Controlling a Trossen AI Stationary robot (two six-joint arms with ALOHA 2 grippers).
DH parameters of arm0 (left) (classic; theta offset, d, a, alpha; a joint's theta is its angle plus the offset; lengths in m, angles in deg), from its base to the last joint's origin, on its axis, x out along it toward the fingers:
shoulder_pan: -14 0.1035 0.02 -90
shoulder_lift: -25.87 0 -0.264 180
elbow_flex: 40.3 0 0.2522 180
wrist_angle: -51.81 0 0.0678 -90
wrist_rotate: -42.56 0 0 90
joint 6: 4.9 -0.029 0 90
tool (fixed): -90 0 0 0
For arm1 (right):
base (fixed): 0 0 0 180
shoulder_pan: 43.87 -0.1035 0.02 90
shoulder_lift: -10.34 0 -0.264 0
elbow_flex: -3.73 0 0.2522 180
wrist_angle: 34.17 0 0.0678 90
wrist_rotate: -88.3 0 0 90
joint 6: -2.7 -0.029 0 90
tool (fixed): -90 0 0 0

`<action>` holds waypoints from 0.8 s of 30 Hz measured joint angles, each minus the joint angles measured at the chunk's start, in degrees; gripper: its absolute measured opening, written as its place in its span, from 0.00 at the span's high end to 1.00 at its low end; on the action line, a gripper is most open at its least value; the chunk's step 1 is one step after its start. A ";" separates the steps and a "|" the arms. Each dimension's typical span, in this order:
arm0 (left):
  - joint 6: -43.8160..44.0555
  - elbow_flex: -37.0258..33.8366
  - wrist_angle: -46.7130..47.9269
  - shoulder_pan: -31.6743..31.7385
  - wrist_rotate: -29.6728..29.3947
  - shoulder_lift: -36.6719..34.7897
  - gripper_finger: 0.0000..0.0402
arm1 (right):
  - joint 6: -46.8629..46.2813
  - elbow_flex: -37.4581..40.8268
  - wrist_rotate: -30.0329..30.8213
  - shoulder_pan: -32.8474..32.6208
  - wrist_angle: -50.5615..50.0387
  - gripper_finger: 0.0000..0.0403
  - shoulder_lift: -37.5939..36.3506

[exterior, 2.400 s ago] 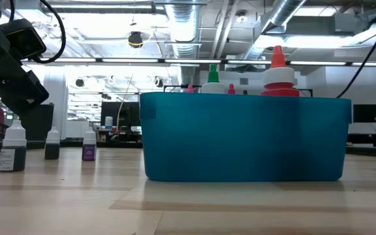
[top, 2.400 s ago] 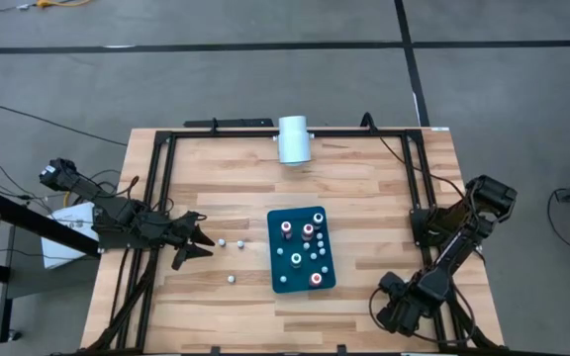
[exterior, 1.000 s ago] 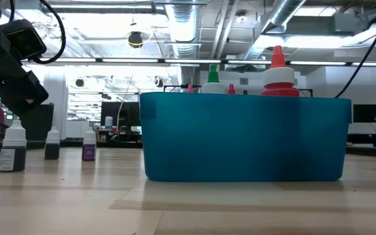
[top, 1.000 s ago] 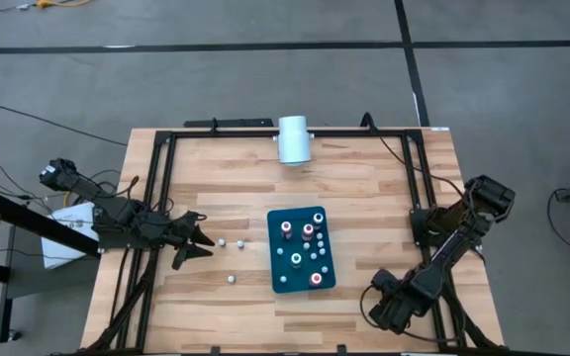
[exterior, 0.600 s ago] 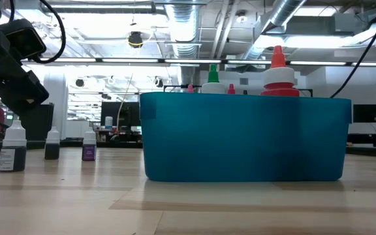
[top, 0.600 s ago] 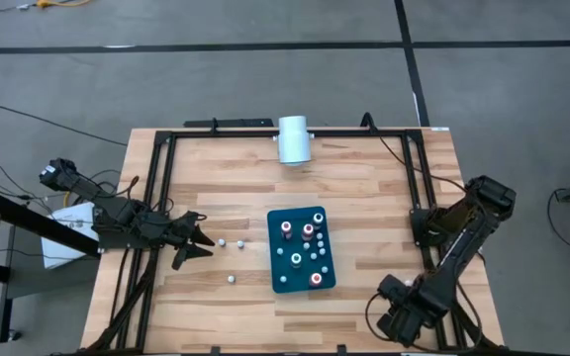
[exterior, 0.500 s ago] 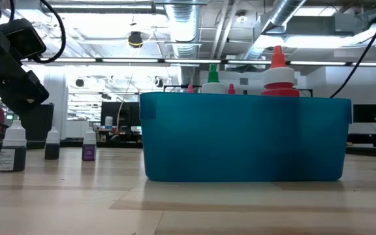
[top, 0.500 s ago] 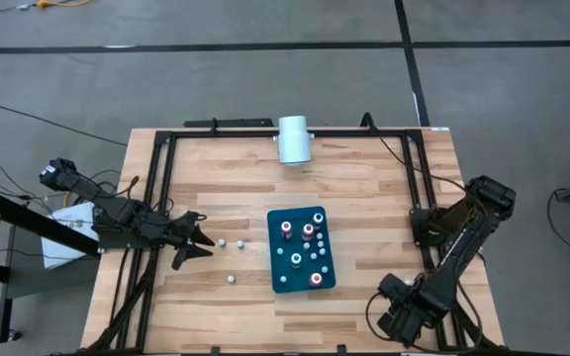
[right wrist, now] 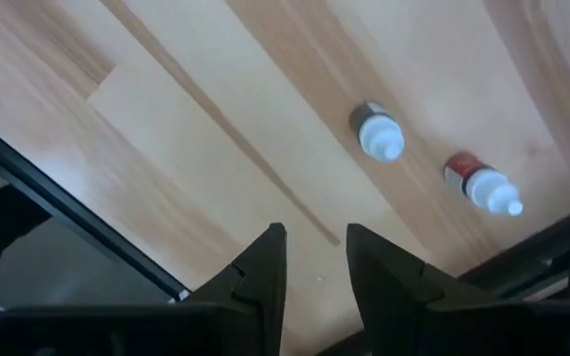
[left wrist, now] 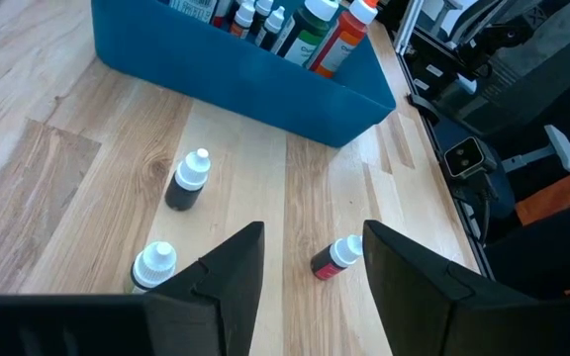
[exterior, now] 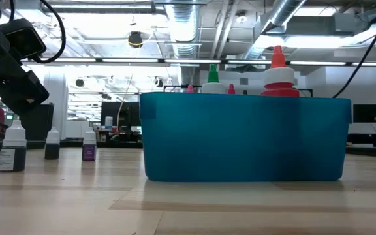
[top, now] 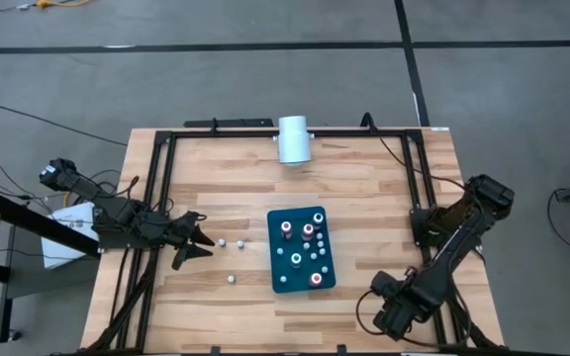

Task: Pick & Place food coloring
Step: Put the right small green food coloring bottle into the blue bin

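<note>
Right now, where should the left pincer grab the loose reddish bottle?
Reddish bottle: grip the body under the white cap, level from the open left pincer. It stands upright, clear of the other two bottles; the tapered cap would likely slip.

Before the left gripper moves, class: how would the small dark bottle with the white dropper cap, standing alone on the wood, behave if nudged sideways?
The small dark bottle with the white dropper cap is tall and narrow-based, so it would probably tip. Being round, it may then roll. It looks light; the open left gripper could knock it easily.
</note>
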 joint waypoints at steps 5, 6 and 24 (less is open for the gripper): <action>0.00 -0.02 0.00 -0.02 -0.01 0.00 0.59 | 3.56 0.00 1.11 1.43 -0.06 0.75 0.00; 0.00 -0.01 0.00 -0.01 0.00 0.00 0.59 | 3.75 0.00 1.53 1.64 -0.08 0.75 0.00; -0.38 0.00 0.02 -0.02 -0.02 -0.02 0.59 | 6.70 1.46 4.21 1.43 -1.61 0.45 -0.09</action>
